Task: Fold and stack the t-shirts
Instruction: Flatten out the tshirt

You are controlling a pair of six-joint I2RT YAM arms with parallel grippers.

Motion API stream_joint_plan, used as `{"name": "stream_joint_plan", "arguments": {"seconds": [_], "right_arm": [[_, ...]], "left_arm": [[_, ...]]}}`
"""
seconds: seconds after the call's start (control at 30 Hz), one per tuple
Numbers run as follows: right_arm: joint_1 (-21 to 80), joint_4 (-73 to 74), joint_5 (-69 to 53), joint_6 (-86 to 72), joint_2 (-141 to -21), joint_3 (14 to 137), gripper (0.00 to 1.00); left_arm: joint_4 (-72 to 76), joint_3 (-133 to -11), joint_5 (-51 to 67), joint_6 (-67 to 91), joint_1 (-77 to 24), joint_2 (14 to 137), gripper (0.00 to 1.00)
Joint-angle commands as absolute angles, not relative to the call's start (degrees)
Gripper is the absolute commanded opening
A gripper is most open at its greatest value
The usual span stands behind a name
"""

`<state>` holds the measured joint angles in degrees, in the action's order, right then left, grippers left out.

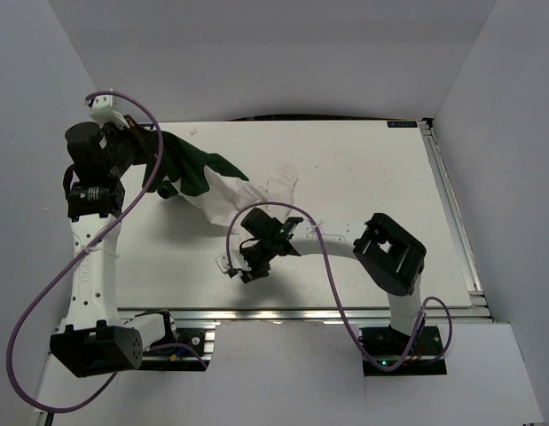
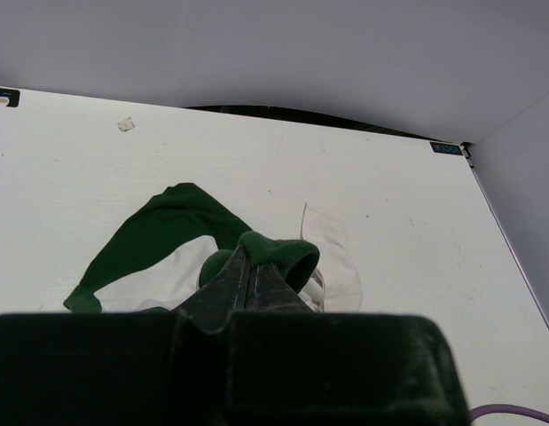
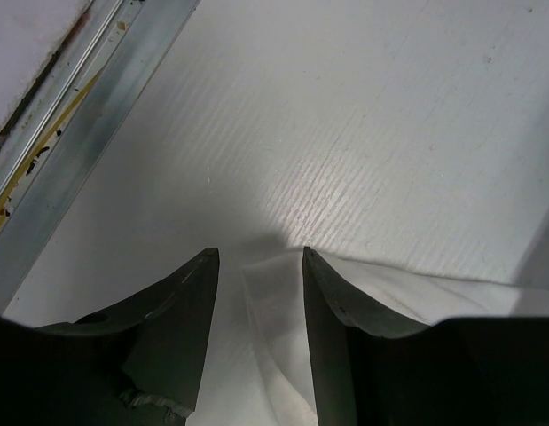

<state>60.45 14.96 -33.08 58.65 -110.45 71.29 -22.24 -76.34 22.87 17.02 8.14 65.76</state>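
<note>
The white t-shirt [image 1: 230, 193] with dark green sleeves and collar lies bunched and stretched across the left middle of the table. My left gripper [image 1: 155, 165] is shut on a green edge of it at the far left and holds it lifted. In the left wrist view the jaws [image 2: 247, 264] pinch a green cloth fold [image 2: 287, 253]. My right gripper [image 1: 241, 270] is open, low over the table near the front edge. In the right wrist view a white corner of the t-shirt [image 3: 276, 306] lies between its open fingers [image 3: 259, 254]. The print is hidden.
A metal rail [image 3: 79, 133] runs along the table's front edge, close to my right gripper, and also shows in the top view [image 1: 327, 312]. Another rail [image 1: 456, 222] lines the right side. White walls enclose the table. A small scrap of tape [image 2: 126, 124] lies at the far left.
</note>
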Motion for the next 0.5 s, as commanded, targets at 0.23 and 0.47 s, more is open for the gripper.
{"name": "stream_joint_plan", "arguments": {"seconds": [0.23, 0.47], "right_arm": [[60.6, 14.5, -31.6, 59.1, -111.6, 69.3, 0.49], [60.6, 13.6, -30.1, 57.3, -113.5, 69.6, 0.35]], "left_arm": [[-20.8, -76.0, 22.9, 17.5, 8.3, 62.8, 0.0], [-20.9, -75.7, 22.9, 17.5, 8.3, 62.7, 0.0]]}}
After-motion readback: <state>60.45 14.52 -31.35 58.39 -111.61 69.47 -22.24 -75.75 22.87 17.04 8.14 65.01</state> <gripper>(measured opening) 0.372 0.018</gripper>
